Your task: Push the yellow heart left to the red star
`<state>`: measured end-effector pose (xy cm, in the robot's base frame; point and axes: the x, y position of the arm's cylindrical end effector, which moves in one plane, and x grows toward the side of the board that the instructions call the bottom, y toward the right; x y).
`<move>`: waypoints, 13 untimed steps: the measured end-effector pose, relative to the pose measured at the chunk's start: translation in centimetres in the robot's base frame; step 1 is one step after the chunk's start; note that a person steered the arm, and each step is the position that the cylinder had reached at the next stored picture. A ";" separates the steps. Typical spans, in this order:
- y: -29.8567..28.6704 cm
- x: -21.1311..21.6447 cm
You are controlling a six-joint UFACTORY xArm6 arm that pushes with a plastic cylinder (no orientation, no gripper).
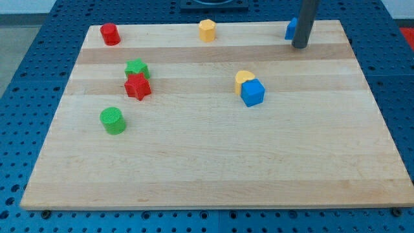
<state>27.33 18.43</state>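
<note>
While my tip (300, 46) rests at the wooden board's (213, 168) top right, gripping nothing, the yellow heart (243, 78) touches a blue cube (253, 92), well right of the red star (137, 87); blue pegboard (39, 52) surrounds.

The rod (305, 22) is cut off by the view's top edge, so its upper part does not show. It stands in front of a blue block (292, 28) near the board's top right corner, hiding most of it, so that block's shape cannot be told. Toward the board's right half, a blue cube (253, 92) covers the lower right of the yellow heart (243, 78). Near the left edge, the red star (137, 87) overlaps the lower part of a green block (136, 67), whose shape stays unclear
</note>
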 end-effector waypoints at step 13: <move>-16.4 10.7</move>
<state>38.05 2.02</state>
